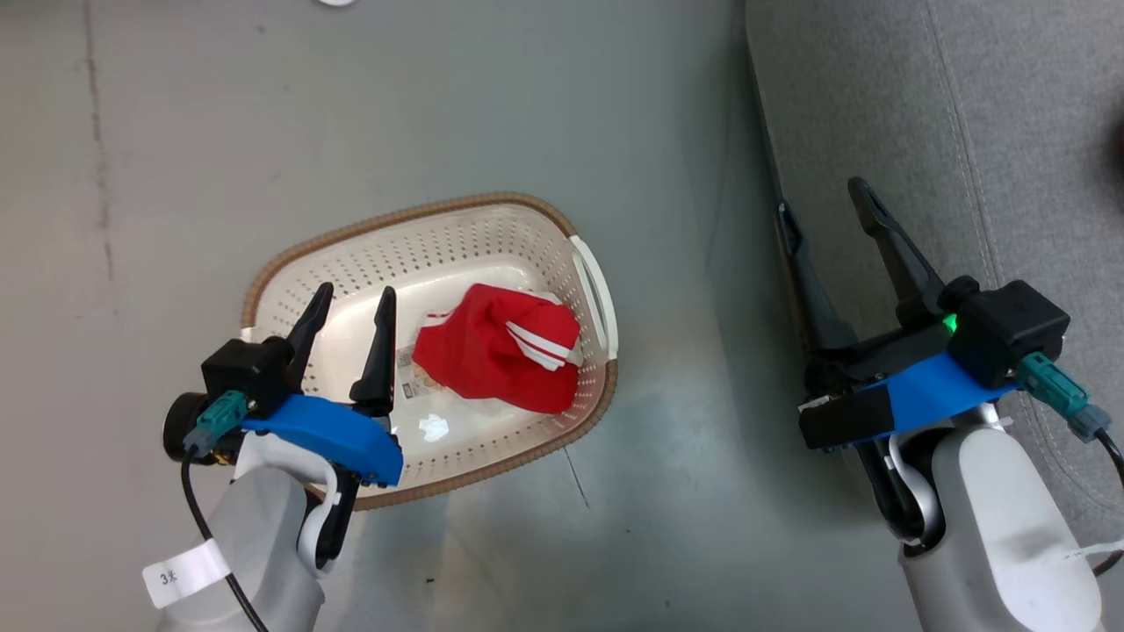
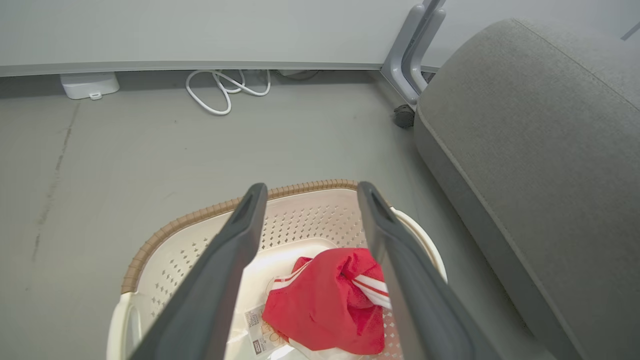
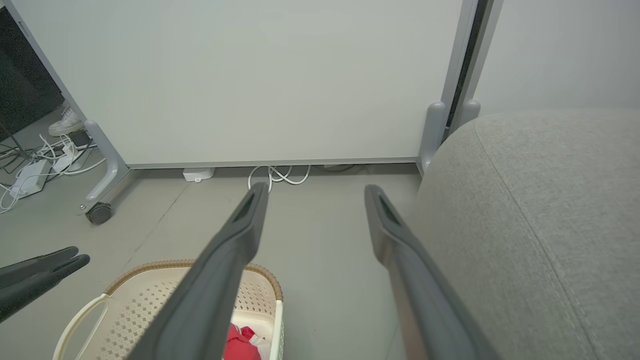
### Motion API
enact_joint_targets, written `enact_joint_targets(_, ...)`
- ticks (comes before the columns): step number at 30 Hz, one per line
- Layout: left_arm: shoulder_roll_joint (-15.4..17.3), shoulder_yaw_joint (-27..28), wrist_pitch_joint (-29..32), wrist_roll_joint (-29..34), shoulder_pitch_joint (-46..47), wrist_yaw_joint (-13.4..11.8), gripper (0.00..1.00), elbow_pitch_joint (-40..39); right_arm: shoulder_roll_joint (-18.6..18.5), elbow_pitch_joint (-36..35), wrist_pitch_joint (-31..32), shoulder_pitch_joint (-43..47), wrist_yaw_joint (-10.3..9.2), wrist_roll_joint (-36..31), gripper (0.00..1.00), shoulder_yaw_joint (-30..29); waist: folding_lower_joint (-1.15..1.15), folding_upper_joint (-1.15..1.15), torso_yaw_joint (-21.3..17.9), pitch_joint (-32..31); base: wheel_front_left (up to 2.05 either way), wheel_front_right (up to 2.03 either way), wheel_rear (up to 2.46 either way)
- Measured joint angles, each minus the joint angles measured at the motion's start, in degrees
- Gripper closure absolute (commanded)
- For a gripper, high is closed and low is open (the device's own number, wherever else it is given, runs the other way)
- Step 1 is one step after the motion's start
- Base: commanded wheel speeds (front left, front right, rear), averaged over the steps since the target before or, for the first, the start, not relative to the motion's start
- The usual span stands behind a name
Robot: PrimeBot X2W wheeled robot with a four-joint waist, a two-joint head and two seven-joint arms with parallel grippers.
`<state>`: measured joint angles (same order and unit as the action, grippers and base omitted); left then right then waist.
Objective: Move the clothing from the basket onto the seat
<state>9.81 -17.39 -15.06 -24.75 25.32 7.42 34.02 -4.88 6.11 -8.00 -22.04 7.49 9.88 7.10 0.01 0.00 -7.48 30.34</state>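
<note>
1. We see two long, dark grey fingers (image 1: 379, 342) on the left gripper (image 1: 356, 291), each tapering to a narrow tip. The right gripper (image 1: 821, 197) has the same pair.
2. Each wrist carries a curved blue bracket (image 1: 334, 434) and a black box (image 1: 246, 369).
3. We see a teal connector (image 1: 219, 420) with a thin black cable (image 1: 191, 500) at each wrist.
4. The forearms (image 1: 263, 527) are smooth and pale grey. The left one wears a white tag (image 1: 184, 570) marked with a 3.
5. We note a small green light (image 1: 948, 323) on the right wrist.
</note>
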Motion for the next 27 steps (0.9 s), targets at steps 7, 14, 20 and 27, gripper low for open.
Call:
enact_joint_targets(7,1.7,-6.4,0.0,-2.2,5.7,0.0,0.0,5.3,0.8,0.6,-1.7,-3.5,0.0,0.5,0.0,2.2,0.0,0.0,-3.6,7.3,0.0,0.0,0.0)
enact_joint_targets(14,3.8,-11.9,0.0,-5.2,11.2,0.0,0.0,10.7,1.4,1.7,-3.3,-6.8,0.0,1.4,0.0,4.4,0.0,0.0,-6.8,13.4,0.0,0.0,0.0)
enact_joint_targets(20,4.8,-16.2,0.0,-7.2,13.9,0.0,0.0,14.5,1.7,2.9,-4.7,-8.0,0.0,2.5,0.0,5.5,0.0,0.0,-9.6,16.6,0.0,0.0,0.0)
enact_joint_targets(27,6.7,-18.3,0.0,-9.2,16.8,0.0,0.0,17.6,1.8,4.6,-6.1,-8.4,0.0,4.7,0.0,7.1,0.0,0.0,-12.2,18.5,0.0,0.0,0.0)
